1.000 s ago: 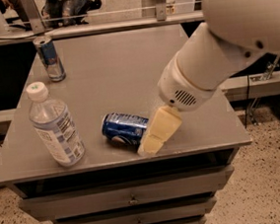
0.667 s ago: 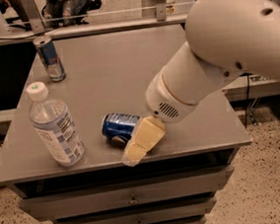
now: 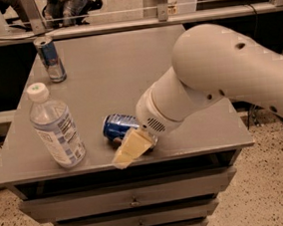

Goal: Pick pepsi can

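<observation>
The pepsi can (image 3: 117, 127) is deep blue and lies on its side near the front edge of the grey table (image 3: 117, 72). My gripper (image 3: 129, 150) hangs from the big white arm that comes in from the right. It is right at the can, its pale yellow finger (image 3: 131, 148) reaching down over the can's right front side to the tabletop. The arm's wrist hides the right end of the can.
A clear water bottle (image 3: 55, 127) with a white cap stands at the front left, close to the can. A slim blue-and-silver can (image 3: 50, 58) stands at the back left. The table's front edge is just below the gripper, with drawers (image 3: 135, 201) underneath.
The arm has swung left and down, bringing the gripper across the can's right end and closer to the front edge. The can and bottle have not moved.
</observation>
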Robot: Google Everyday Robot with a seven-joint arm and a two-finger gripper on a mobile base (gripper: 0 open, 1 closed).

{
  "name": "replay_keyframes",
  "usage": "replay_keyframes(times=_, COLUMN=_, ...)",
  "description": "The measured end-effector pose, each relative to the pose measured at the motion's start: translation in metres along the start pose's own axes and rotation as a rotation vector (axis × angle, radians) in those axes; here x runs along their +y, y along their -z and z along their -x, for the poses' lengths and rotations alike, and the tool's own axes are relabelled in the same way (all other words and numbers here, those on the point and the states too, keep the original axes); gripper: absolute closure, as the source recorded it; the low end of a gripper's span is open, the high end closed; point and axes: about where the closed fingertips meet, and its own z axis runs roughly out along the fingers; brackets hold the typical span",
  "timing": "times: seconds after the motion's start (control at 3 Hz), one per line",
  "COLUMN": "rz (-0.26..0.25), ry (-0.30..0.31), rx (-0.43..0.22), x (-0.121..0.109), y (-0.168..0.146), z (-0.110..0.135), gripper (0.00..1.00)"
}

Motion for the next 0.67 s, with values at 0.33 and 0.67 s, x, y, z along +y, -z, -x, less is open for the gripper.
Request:
replay_keyframes(times=0.33, rz=-0.033, ry=-0.001, rx=-0.013, x=-0.0083, y=0.0012, z=-0.0017, gripper=0.4)
replay_keyframes(times=0.67, rz=-0.06, ry=0.009, rx=-0.024, x=-0.0162, y=0.0091, z=0.0026, gripper=0.62)
